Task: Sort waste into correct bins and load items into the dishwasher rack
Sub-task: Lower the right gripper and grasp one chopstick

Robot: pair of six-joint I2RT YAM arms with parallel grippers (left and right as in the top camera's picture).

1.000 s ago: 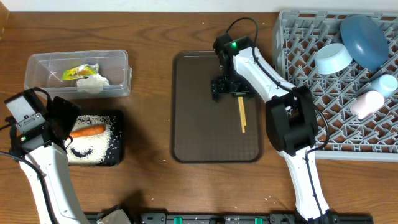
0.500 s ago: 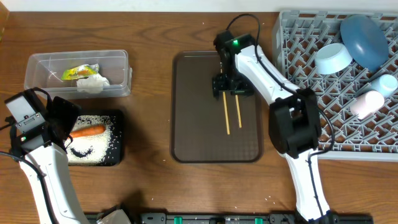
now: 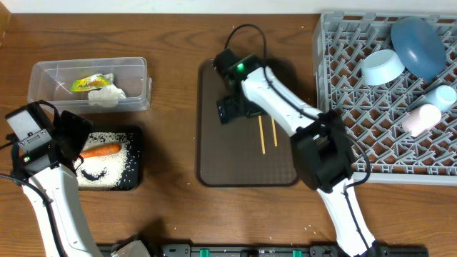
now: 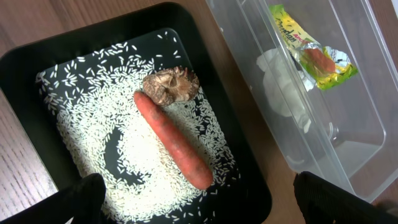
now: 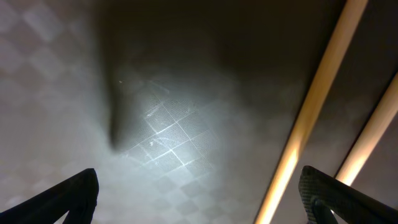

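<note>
Since the waste already sits in the bins and the crockery is in the rack [image 3: 335, 43], I'd call this the last step: chopsticks [image 3: 261, 135] into the rack.

They lie flat on the brown serving tray [image 3: 214, 157], mid-worktop. Two thin pale wooden sticks, roughly parallel, a small gap between them, not touching. They sit flush on the tray's textured surface, so there's little to get under.

Right tool [image 3: 230, 111] hangs low over the tray just left of the sticks, jaws spread wide, nothing in them. Its wrist view has both sticks off to the right and bare tray under the fingers.

Next move, my read: shift right to straddle both sticks across their length, drop to the tray, close to gather the pair, lift, carry right to the rack. Risk: thin sticks may roll, or one slips out. A grip near the middle should stop them tipping.

Left tool [image 4: 199, 199] is also fully open and empty, hovering above the black tray [image 4: 252, 190]. That tray holds the carrot [image 4: 174, 146], the brown lump [image 4: 171, 84] touching the carrot's end, and rice [image 4: 93, 118] spread around. Clear tub [image 4: 348, 149] beside it holds the snack wrapper [image 4: 311, 53] and crumpled paper [image 4: 283, 87].

Rack's far right part has the dark blue plate [image 3: 418, 44], pale blue bowl [image 3: 381, 66], pale blue cup [image 3: 444, 96] and whitish cup [image 3: 421, 118].
</note>
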